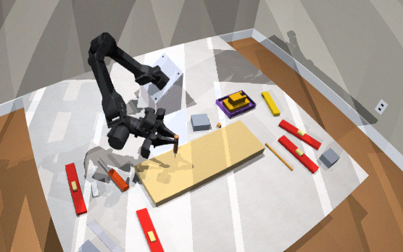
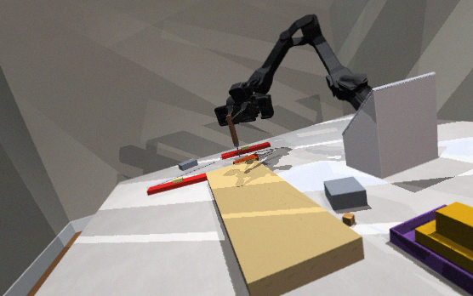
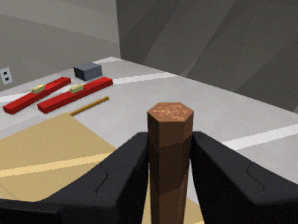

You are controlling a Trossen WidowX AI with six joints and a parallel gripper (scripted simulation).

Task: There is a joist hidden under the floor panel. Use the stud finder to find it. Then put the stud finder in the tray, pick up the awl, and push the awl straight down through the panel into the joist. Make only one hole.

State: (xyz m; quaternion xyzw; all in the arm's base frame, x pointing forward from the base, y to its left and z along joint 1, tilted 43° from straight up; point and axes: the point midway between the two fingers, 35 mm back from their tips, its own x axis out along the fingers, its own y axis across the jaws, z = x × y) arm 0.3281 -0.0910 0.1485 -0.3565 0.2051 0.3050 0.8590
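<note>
My gripper is shut on the brown handle of the awl. The awl points down, close to upright with a slight tilt in the exterior view. Its metal tip is above the left part of the tan floor panel; the tip is hidden in the wrist view. The yellow stud finder sits in the purple tray. The joist is not visible.
A grey block and a small brown cube lie behind the panel. An orange-handled tool lies left of it. Red levels and a thin orange rod lie around it.
</note>
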